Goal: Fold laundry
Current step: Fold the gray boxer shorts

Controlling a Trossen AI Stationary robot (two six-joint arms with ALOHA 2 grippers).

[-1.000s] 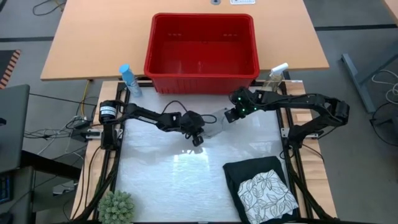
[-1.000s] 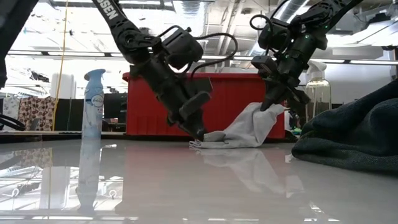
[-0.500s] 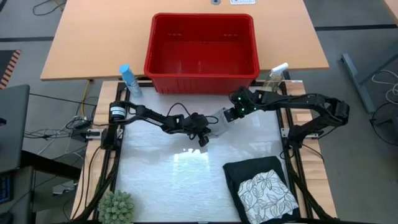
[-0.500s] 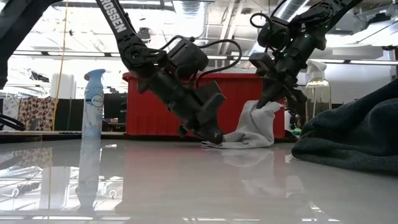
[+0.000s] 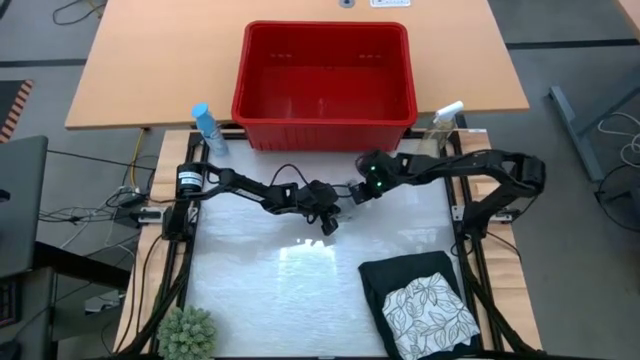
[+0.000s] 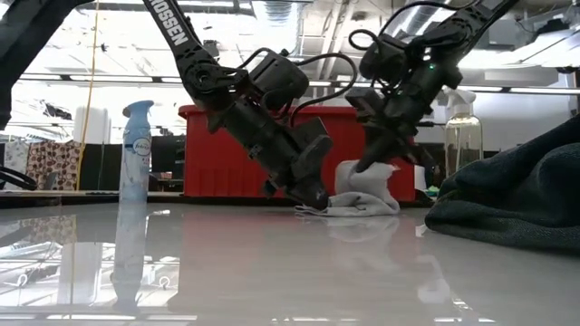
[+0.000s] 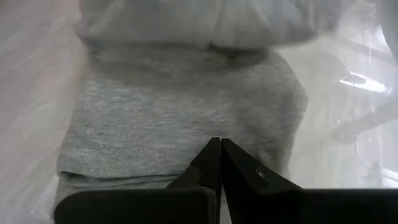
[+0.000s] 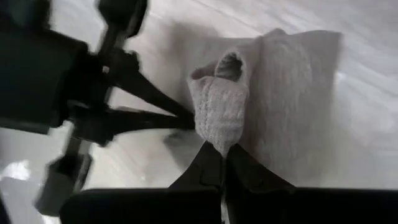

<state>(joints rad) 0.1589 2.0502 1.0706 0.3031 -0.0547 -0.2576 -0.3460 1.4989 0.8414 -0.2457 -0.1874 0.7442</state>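
Small grey cloth sits on the desk toward the back, in front of the red basket, between the two tools. Left tool is low at the cloth's near edge, tips pressed together onto the hem; looks like a pin to keep the bottom layer from sliding while the other side comes over. Left wrist view shows the closed tips right at the folded edge, grey fabric lying flat in layers beyond.

Right tool is clamped on a raised pinch of the same cloth, lifted above the desk and leaning toward the left tool. Right wrist view shows a bunched loop of fabric sticking up from its tips, so this is the carrying hand. My read: mid-fold, one side being brought across the pinned side.

A dark cloth lies folded at the near right corner of the desk with the leaf-print cloth stacked on top, well apart from the action, probably parked as the done pile. Basket looks empty, so this grey piece seems to be the last item. Spray bottle and clear bottle stand at the basket's two front corners, out of the way. Small plant at the near left corner.
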